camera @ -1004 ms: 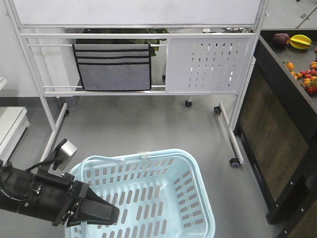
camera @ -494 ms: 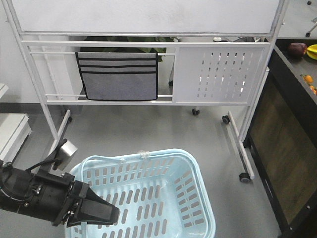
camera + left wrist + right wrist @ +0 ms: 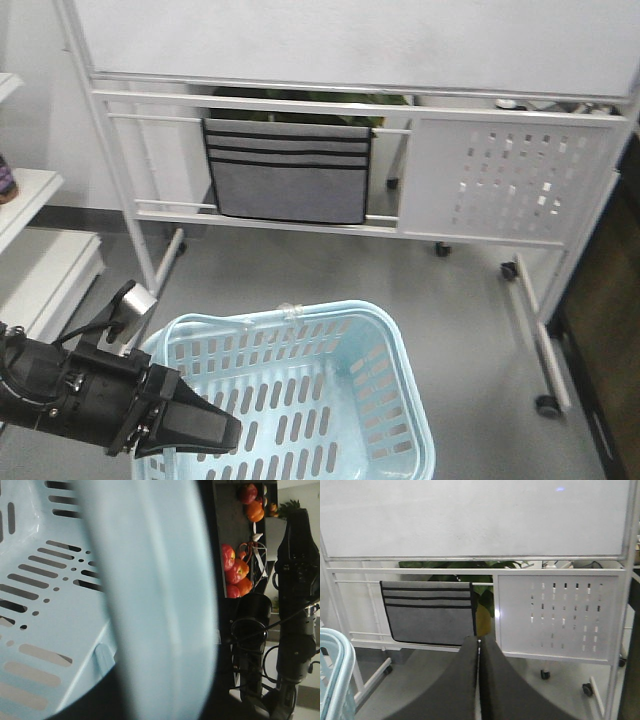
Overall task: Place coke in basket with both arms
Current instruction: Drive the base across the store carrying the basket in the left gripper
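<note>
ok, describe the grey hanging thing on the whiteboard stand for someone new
Find the big white wheeled whiteboard stand behind the light blue slotted plastic basket. On its lower rails hangs a grey rectangular fabric pocket organiser. Black horizontal trim stripes set it apart from the white slotted metal panel beside it.

The smooth grey floor [image 3: 330,270] fills the middle of the front view. A white metal whiteboard stand [image 3: 300,225] rests on it across the upper half, on small black castors [image 3: 546,405] toward the right. A low white shelf unit [image 3: 50,280] stands at the left edge and a dark cabinet [image 3: 610,350] at the right edge. At lower centre is a light blue slotted plastic basket [image 3: 400,380]; whether it touches the floor cannot be told.
</note>
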Robot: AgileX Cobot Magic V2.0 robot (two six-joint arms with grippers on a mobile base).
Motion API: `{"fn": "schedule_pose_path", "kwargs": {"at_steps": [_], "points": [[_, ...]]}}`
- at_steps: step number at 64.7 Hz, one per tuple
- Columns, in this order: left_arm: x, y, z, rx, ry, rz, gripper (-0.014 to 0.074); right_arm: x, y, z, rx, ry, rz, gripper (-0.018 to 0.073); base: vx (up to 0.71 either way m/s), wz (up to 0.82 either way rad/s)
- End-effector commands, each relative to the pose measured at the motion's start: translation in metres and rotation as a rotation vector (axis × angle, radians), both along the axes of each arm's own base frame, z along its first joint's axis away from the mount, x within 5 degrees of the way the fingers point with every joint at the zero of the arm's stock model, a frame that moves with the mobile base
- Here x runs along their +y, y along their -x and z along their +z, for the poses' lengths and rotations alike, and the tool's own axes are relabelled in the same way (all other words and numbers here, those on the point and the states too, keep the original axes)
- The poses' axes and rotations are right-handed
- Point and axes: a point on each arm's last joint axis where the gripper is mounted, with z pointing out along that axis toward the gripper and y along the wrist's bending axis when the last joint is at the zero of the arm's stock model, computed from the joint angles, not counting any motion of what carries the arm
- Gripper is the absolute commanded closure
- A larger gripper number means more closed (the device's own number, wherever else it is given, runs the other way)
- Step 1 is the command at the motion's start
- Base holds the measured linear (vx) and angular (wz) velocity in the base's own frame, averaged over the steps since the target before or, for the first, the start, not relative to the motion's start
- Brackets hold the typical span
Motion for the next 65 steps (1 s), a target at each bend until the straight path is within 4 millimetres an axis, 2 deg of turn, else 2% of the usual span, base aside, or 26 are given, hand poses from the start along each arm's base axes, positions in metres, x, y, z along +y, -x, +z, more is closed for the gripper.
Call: {"fn": "schedule_pose_path", "kwargs": {"at_steps": [1, 65], "points": [[-0.0040, 0.0008, 0.0193, -0.038, 0.099, -0.002, 0.0603, -0.0005, 0.0011, 0.0037, -0.078, 0.000, -0.006, 0.0568, 0.18, 0.38], [-0.0040, 0.0008, 0.0193, -0.038, 0.099, -0.002, 0.0603, -0.0005, 0.0011, 0.0037, -0.078, 0.000, -0.006, 0.0568, 0.16, 0.51]]}}
